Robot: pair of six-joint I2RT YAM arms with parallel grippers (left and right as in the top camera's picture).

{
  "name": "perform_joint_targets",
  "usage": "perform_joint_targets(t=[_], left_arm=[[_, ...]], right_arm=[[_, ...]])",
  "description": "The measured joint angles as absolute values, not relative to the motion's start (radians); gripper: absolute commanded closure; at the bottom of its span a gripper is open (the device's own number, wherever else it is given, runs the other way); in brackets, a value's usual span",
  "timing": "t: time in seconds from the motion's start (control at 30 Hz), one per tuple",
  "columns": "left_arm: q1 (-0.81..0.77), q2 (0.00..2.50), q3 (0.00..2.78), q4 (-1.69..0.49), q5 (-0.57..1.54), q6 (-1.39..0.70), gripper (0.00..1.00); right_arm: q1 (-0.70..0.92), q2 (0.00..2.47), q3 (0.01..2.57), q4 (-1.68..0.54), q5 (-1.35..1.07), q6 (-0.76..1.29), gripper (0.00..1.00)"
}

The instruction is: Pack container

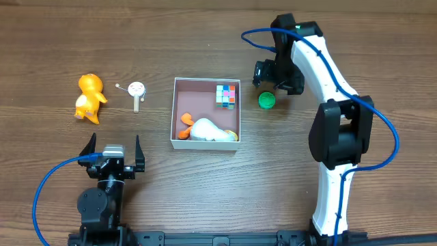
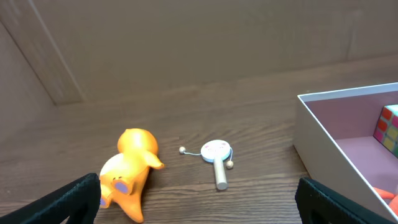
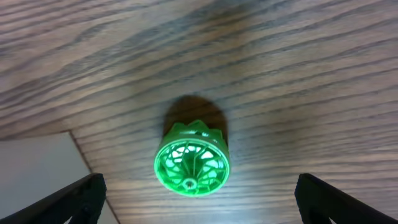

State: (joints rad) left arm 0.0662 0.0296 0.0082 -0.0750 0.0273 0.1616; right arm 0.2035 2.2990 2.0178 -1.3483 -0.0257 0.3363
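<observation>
From overhead, the container is sitting at mid-table. A cube is lying in its far right corner and a white toy with orange parts is lying along its near wall. The left arm is standing at the near edge, left of the container. Its left gripper is pointing out over the table with its fingers spread wide, grasping nothing. Beyond it, an orange toy and a small drum are lying apart from each other, left of the container. The right arm is rising from the near right edge and bending back toward the centre. The right gripper is hanging over a green toy just outside the container's far right corner.

The left wrist camera is looking low across the table. The left gripper is showing only its two finger ends at the lower corners, released. The orange toy and drum are lying ahead, and the container with the cube is sitting at the right.

The right wrist camera is facing straight down. The right gripper is straddling the green toy, with both fingers wide and clear of it. A white corner of the container is showing at the lower left.
</observation>
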Motion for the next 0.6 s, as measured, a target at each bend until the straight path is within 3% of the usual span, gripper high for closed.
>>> perform_joint_targets(t=[0.47, 0.6], left_arm=[[0.066, 0.030, 0.008, -0.075, 0.027, 0.162, 0.00], [0.066, 0.030, 0.008, -0.075, 0.027, 0.162, 0.00]], right_arm=[[0.204, 2.308, 2.017, -1.273, 0.025, 0.355, 0.00], [0.200, 2.323, 2.145, -1.289, 0.083, 0.341, 0.00]])
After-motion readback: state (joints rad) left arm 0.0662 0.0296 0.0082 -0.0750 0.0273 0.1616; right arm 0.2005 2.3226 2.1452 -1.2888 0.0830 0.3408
